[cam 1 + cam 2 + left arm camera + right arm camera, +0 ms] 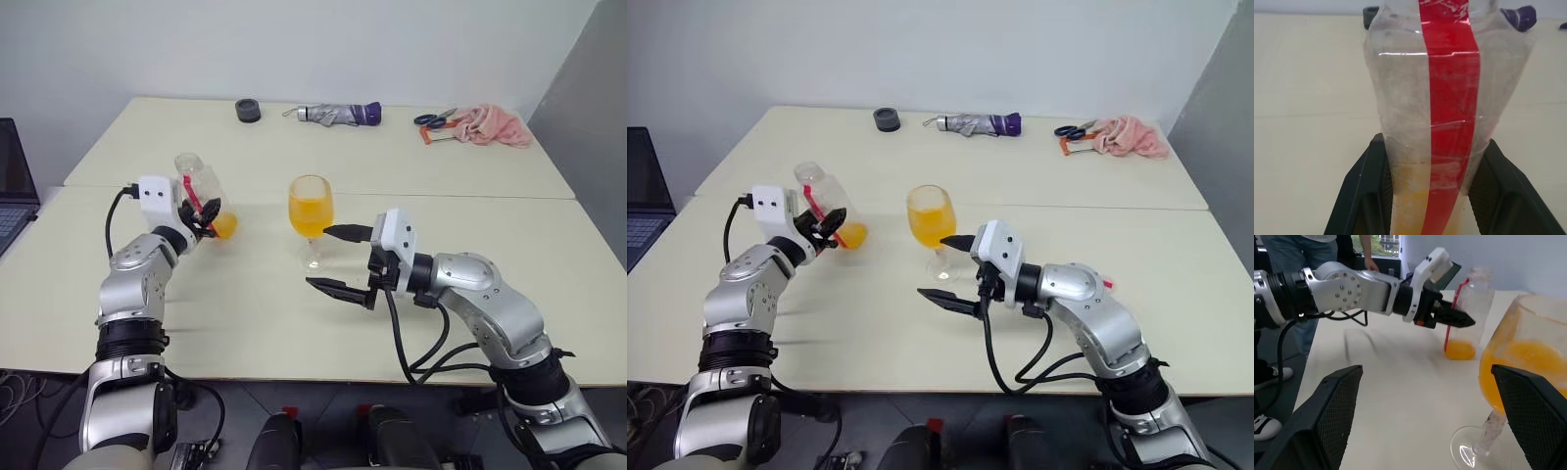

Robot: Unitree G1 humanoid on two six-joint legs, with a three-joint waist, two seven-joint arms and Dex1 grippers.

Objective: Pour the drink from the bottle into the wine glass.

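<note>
— Bottle (pixel 201 196) first: where is it?

— In the left gripper (pixel 208 221), whose jaws are clamped on its lower body. It stands upright on the tabletop, with a little of the drink (pixel 224 225) pooled at its bottom. A red label strip (pixel 1449 98) runs along its side.

— And the wine glass (pixel 312 217)?

— Upright near the middle of the tabletop, to the right of the bottle and apart from it, its bowl largely full of orange liquid.

— Anything crowding it?

— The right gripper (pixel 338 259). Its jaws are spread wide, one finger by the bowl, the other low near the foot, with the glass in front of the gap. I can't tell whether either finger touches it.

— What else is about?

— Along the far edge: a dark round object (pixel 248 110), a folded umbrella (pixel 340 115), scissors (pixel 434 119) and a pink cloth (pixel 493 125), all well apart from the glass. A laptop (pixel 15 186) sits at the left edge. In the right wrist view, a person's legs (pixel 1283 308) stand beyond the tabletop.
</note>
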